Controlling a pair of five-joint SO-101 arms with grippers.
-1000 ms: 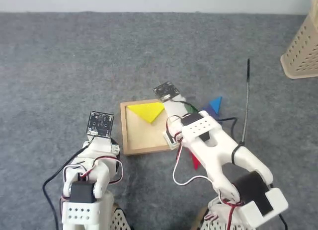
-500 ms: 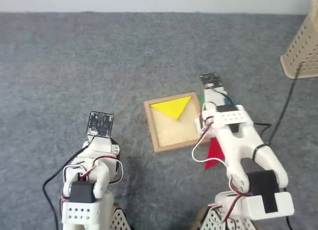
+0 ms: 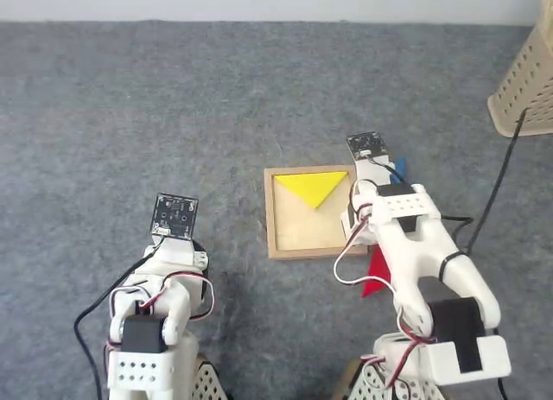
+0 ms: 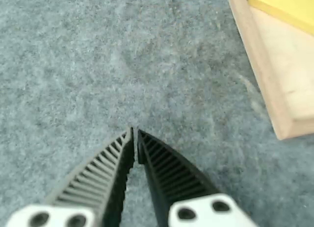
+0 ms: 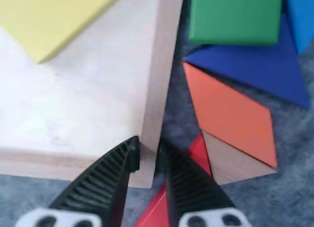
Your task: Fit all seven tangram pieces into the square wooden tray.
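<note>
Square wooden tray (image 3: 270, 212) lies on the grey carpet (image 3: 130, 98) right of centre, its sides nearly square to the table, only slightly turned. Inside it is one piece, the yellow triangle (image 3: 312, 187). The triangle's long edge runs left to right along the far wall and its apex points back toward the arms. The rest of the tray floor is bare wood. Right gripper (image 5: 147, 151) sits at the tray's right wall near the near corner, one finger inside the tray and the other outside. The fingers are pinched on the wall with no gap visible. Loose pieces are clustered just beside that wall, outside the tray. The green square (image 5: 235, 16) is close against the rim, with the dark blue triangle (image 5: 250, 65) next to it. A light blue piece (image 5: 300, 16) shows at the edge of the cluster. The orange parallelogram (image 5: 228, 109) has one sharp corner near the tray wall and its long axis slants away from the wall. A pale wood-coloured piece (image 5: 230, 165) touches the orange one. The red triangle (image 3: 377, 266) is partly under the right arm, its narrow end away from the robot. Left gripper (image 4: 134, 135) hangs over bare carpet, well left of the tray's near left corner, fingers closed together on nothing. A pale perforated basket (image 3: 527, 80) stands at the far right edge.
</note>
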